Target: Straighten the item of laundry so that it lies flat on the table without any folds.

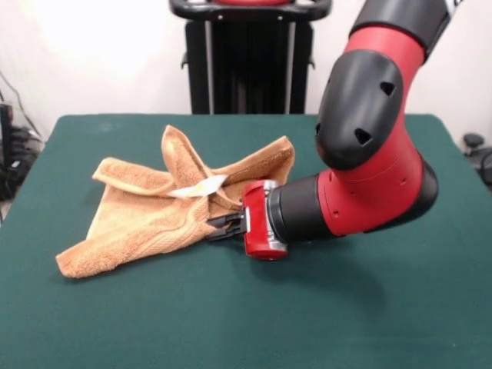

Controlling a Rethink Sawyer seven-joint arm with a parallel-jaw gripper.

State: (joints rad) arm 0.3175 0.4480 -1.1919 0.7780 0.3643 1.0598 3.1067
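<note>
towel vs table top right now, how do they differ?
The towel is orange-tan terry; the table top is dark green and felt-like. The towel is crumpled, with corners folded over one another and a white tag showing; the table lies flat and smooth. The towel covers only a small patch left of centre; the table is far wider. The end effector reaches the towel's edge sideways, just above the table. Both are cloth surfaces.

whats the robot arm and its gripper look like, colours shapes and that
The arm is thick and rounded, glossy red with black sections; a black elbow cap carries small triangular holes. A black cylindrical wrist ends in a red collar with a silvery ring. The gripper is small and black. No cables show on the arm.
</note>
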